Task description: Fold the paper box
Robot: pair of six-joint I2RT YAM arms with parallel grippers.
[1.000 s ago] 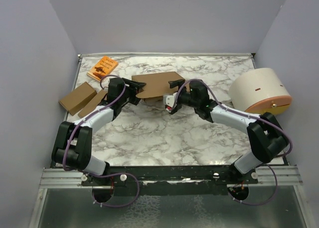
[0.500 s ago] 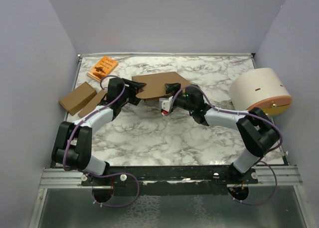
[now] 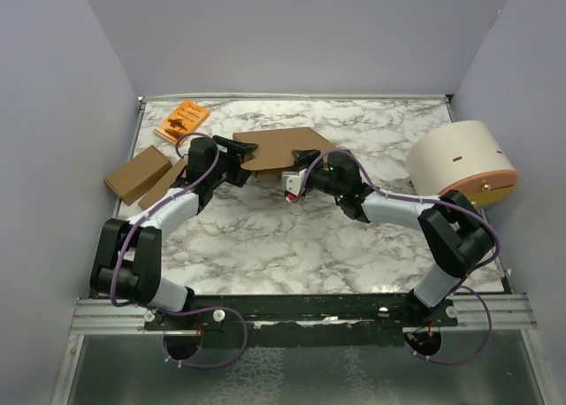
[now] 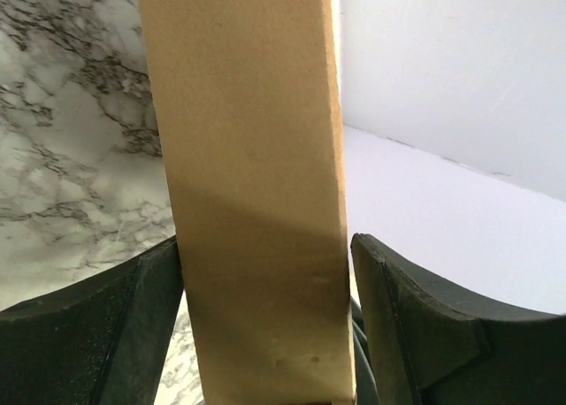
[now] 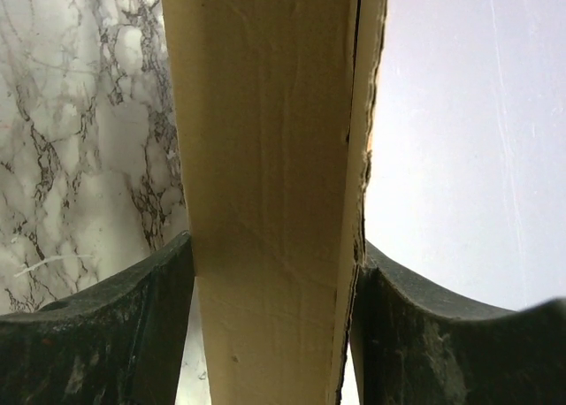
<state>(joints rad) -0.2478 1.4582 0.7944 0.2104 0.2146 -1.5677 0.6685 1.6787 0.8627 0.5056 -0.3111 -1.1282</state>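
You have the paper box (image 5: 265, 202) filling the middle of this view, a tan cardboard strip running from 12 down to 6 o'clock. The right gripper (image 5: 272, 281) pinches it, with dark fingers (image 5: 106, 334) pressing in from 8 and 4 o'clock. The marble table (image 5: 80, 113) lies toward 9 and a pale wall (image 5: 478, 113) toward 3.

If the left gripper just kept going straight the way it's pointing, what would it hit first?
The paper box: its cardboard sits directly ahead, between the fingers of the left gripper, so it would likely just slide deeper.
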